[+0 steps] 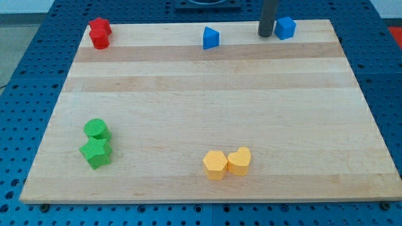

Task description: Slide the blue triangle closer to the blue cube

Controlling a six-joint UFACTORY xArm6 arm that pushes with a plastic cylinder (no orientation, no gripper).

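Observation:
The blue triangle (211, 37) sits near the view's top edge of the wooden board (207, 94), a little right of centre. The blue cube (285, 27) sits at the view's top right. My tip (266, 35) is the lower end of the dark rod, just left of the blue cube and close to it. It is well to the right of the blue triangle, with open board between them.
Two red blocks (99, 33) are stacked close together at the top left. A green cylinder (97, 129) and a green star (96, 152) sit at the bottom left. A yellow hexagon (215, 164) and a yellow heart (239, 161) touch at the bottom centre.

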